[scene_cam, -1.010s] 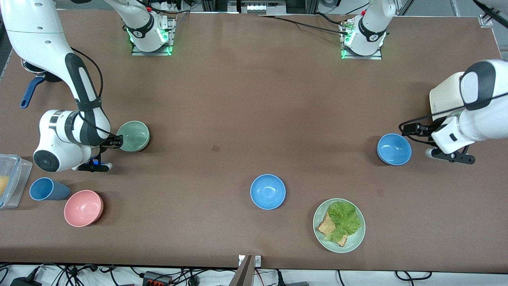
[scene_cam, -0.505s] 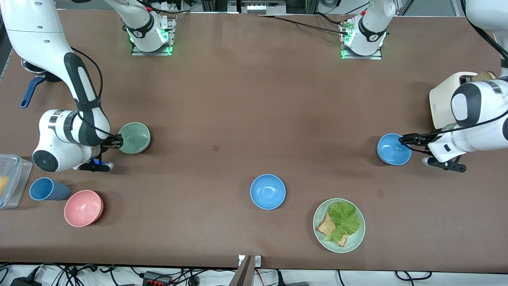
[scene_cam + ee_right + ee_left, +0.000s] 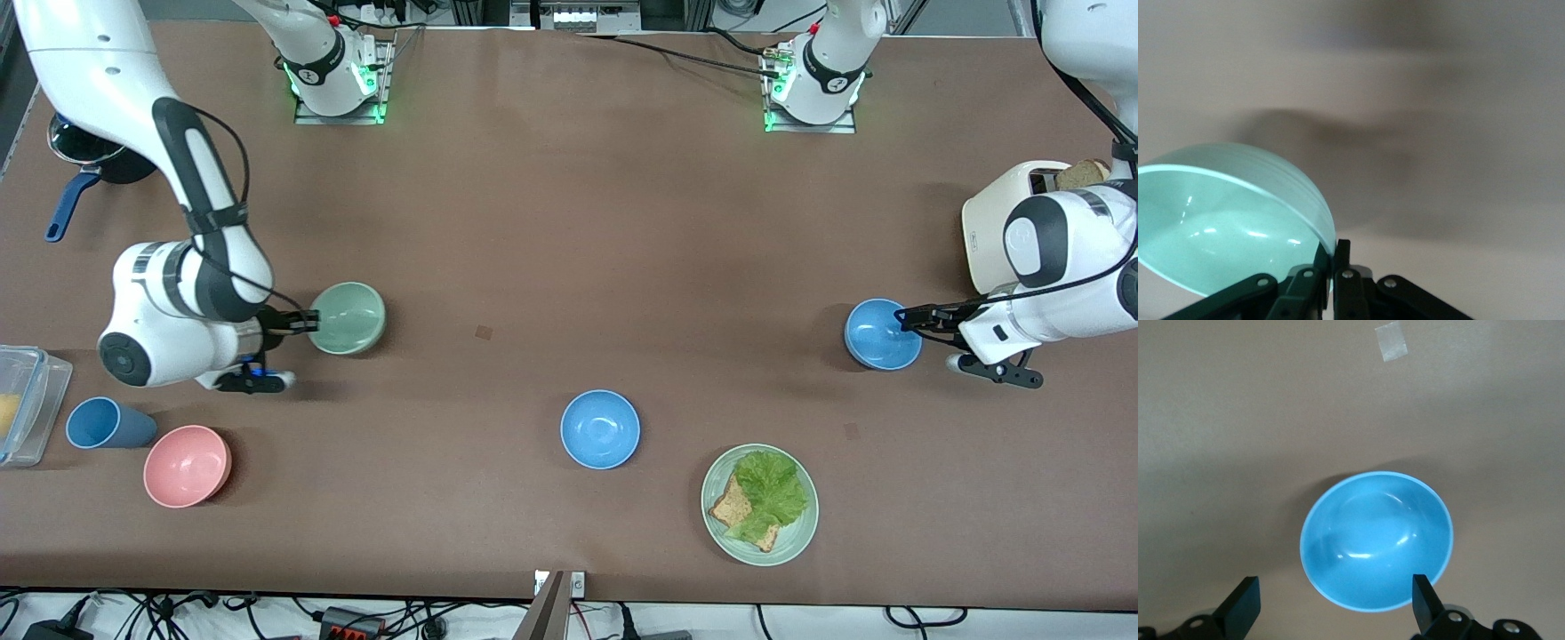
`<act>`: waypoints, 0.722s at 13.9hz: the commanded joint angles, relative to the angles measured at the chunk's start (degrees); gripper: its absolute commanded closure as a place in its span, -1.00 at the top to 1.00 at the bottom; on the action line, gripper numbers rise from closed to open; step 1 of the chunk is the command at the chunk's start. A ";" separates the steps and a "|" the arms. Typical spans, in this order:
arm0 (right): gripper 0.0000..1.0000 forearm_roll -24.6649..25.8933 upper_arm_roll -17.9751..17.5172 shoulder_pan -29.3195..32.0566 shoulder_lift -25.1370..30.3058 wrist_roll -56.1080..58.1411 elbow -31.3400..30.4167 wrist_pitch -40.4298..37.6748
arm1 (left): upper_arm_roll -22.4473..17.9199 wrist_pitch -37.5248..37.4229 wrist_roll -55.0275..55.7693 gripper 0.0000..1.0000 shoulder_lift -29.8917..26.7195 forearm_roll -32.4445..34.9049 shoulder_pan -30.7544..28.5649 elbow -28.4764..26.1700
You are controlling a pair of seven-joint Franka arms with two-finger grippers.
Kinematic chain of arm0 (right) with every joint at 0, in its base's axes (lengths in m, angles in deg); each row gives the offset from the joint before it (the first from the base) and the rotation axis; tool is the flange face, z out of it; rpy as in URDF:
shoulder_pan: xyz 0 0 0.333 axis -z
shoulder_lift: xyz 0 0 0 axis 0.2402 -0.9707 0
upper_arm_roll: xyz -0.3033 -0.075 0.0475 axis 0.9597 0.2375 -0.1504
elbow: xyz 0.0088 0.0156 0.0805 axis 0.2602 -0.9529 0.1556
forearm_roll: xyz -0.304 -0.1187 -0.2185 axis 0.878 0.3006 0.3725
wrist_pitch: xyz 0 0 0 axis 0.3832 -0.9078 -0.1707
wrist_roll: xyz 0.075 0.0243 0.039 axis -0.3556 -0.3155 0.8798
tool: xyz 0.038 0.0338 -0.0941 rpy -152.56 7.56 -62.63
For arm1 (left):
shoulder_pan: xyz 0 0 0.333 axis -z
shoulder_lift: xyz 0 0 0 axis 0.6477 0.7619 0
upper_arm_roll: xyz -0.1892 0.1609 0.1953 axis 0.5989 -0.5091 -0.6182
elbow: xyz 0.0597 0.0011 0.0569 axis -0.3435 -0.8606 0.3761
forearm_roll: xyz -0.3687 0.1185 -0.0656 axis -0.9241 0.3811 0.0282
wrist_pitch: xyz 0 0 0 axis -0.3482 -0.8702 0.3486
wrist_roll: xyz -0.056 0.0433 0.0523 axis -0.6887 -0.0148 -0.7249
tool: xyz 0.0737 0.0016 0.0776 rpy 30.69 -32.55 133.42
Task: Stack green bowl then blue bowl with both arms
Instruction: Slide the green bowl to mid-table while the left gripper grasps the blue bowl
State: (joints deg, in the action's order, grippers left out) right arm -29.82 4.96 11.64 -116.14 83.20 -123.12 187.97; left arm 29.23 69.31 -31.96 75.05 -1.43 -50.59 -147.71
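The pale green bowl [image 3: 348, 317] [image 3: 1225, 220] hangs tilted just over the table toward the right arm's end. My right gripper [image 3: 307, 322] [image 3: 1333, 257] is shut on its rim. One blue bowl [image 3: 880, 333] [image 3: 1376, 540] sits toward the left arm's end. My left gripper [image 3: 907, 317] [image 3: 1335, 593] is open well above that bowl, not yet down at the rim. A second blue bowl [image 3: 600, 428] sits mid-table, nearer the front camera.
A pink bowl [image 3: 187, 465], a dark blue cup [image 3: 102, 423] and a clear container [image 3: 27, 400] sit at the right arm's end. A plate of lettuce and toast [image 3: 758, 504] lies near the front edge. A white toaster [image 3: 996, 222] stands by the left arm.
My right gripper closed on the green bowl's rim and carried it toward the table's middle. My left gripper came down toward the blue bowl, still open.
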 commanded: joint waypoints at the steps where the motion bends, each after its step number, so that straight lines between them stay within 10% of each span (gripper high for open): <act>1: -1.00 -0.62 -0.65 -7.12 0.25 -5.99 2.12 -0.66 | 0.84 2.41 -2.92 1.00 2.16 -1.02 -2.60 -0.06; 10: -1.00 -4.84 -0.91 -26.55 -1.59 -18.91 2.12 5.39 | 0.93 4.34 -4.85 0.50 5.41 -1.10 -2.79 0.02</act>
State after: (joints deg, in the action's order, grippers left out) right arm -33.35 3.70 -12.23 -116.92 66.67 -121.16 190.95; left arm 29.60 73.19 -34.87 80.31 -1.47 -52.69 -147.77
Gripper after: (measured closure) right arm 0.952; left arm 0.189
